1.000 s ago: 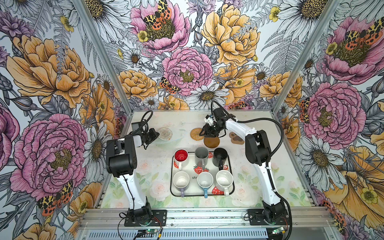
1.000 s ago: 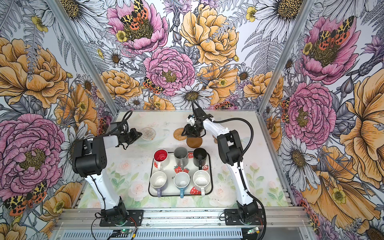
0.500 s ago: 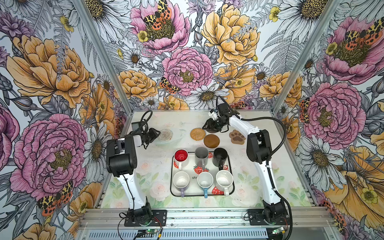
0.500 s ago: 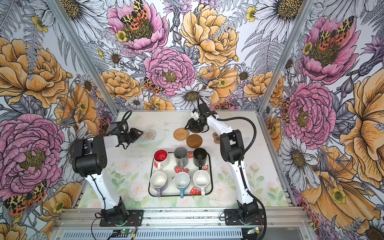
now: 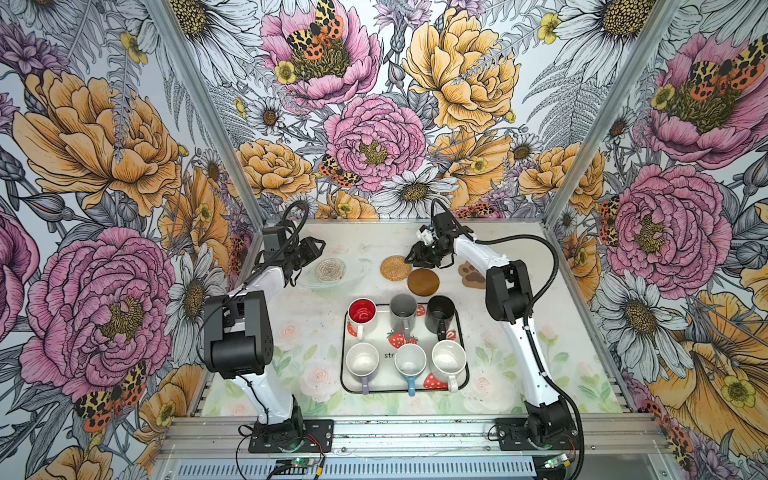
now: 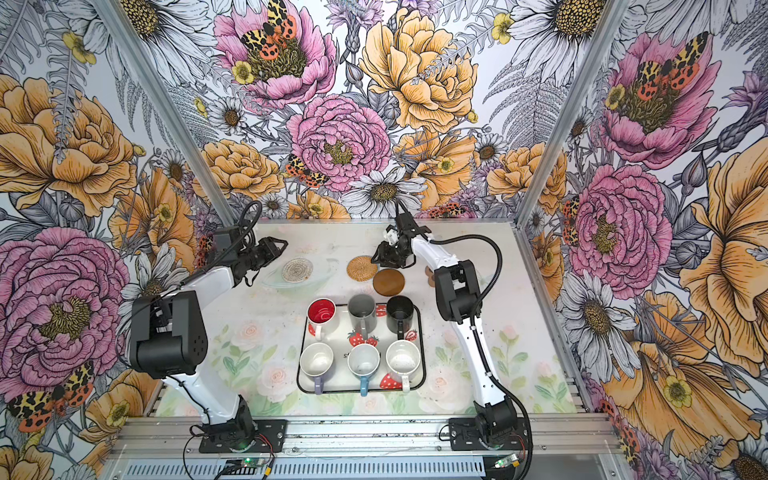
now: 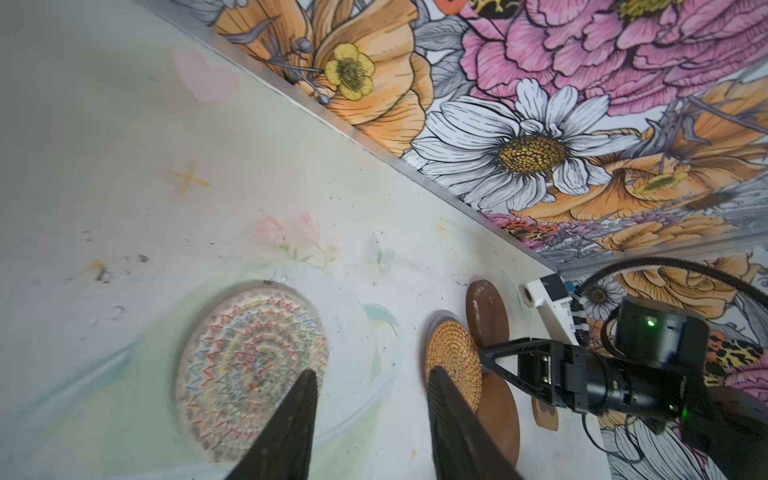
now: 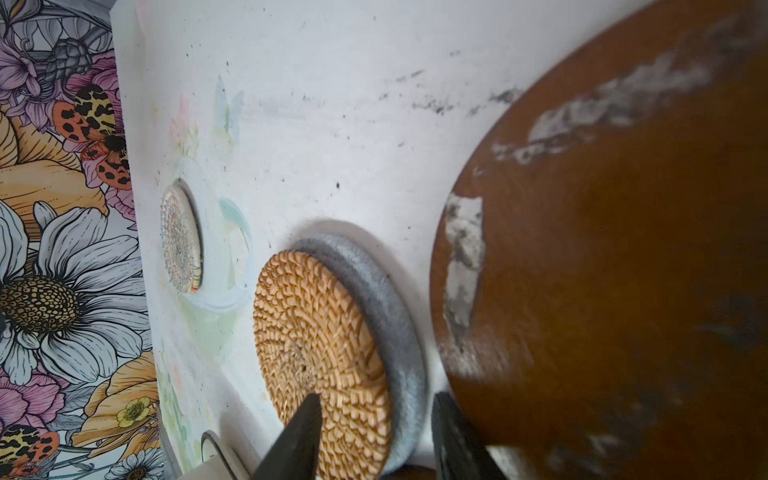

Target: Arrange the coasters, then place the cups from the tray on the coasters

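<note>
Tabletop (image 5: 303,320) with six cups (image 5: 362,311), one tray (image 5: 379,334)

A: We see a cream tray (image 5: 426,336) with a black edge and red strawberries.
B: We see a grey mug (image 5: 403,306), a black mug (image 5: 440,309), and a white mug (image 5: 362,310), red inside.
A: We see a tan woven mat (image 5: 395,268) and a plain brown mat (image 5: 423,281).

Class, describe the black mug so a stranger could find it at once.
Find the cream strawberry-print tray mid-table, holding six mugs in two rows. The black mug stands at the far row's right end, beside the grey mug; it alone is black.
</note>
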Robot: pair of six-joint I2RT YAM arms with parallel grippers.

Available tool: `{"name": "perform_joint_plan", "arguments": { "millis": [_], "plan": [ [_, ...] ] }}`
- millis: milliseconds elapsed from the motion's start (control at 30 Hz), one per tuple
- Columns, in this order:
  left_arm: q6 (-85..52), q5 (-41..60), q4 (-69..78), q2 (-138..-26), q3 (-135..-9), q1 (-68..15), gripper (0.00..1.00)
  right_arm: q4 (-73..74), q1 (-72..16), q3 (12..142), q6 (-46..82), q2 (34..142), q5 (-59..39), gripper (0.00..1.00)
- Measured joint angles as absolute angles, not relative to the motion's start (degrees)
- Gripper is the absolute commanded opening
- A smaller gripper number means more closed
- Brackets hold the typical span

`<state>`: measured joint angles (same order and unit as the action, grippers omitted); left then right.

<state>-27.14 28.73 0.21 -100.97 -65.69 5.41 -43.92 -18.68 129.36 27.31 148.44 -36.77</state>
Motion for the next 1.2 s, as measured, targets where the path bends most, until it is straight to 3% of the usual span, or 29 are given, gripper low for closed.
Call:
{"name": "perform_joint_plan", "arguments": {
  "millis": [167, 300, 833, 1200],
  "plan": [
    [-27.6, 28.9, 0.3, -104.7, -68.5, -0.4, 0.45, -43.9, -18.9, 130.3, 27.5, 149.1, -37.4, 0.42],
    [-28.3, 29.0, 0.2, -109.6, -70.5, -3.3, 0.45, -43.8, -19.2, 130.5, 27.6, 149.6, -37.9, 0.33],
    [-29.8, 30.1, 0.2, -120.1, -76.5, -7.3, 0.44, -43.9, -22.2, 131.9, 28.4, 150.5, -39.7, 0.05],
    [-30.2, 30.5, 0.1, -124.3, -78.2, -8.7, 0.43, -43.9, -22.9, 133.2, 29.1, 150.7, -40.4, 0.15]
  ]
}}
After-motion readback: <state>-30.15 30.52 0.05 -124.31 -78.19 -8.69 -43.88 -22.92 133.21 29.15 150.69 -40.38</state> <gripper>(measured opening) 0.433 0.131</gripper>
